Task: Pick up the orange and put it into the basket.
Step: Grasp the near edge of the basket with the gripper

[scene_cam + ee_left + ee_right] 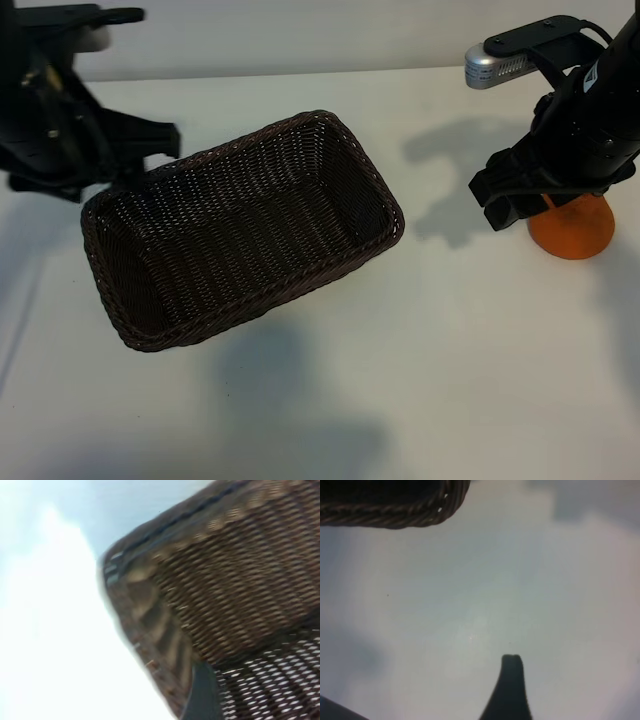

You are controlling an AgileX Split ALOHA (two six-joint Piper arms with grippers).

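The orange point(572, 230) sits on the white table at the far right, its top hidden by my right gripper point(503, 203), which hangs open just above and beside it. The right wrist view shows one dark fingertip point(512, 664) over bare table and a corner of the basket point(395, 515); the orange is out of that view. The dark brown wicker basket point(375, 180) lies slanted across the middle-left. My left gripper point(148, 158) is open at the basket's back left rim. In the left wrist view one finger point(202, 697) is above the basket wall point(150, 625).
Bare white table point(470, 360) lies between the basket and the orange and along the front. Soft shadows fall on it below the basket. A silver camera housing point(495, 68) sits on the right arm above the orange.
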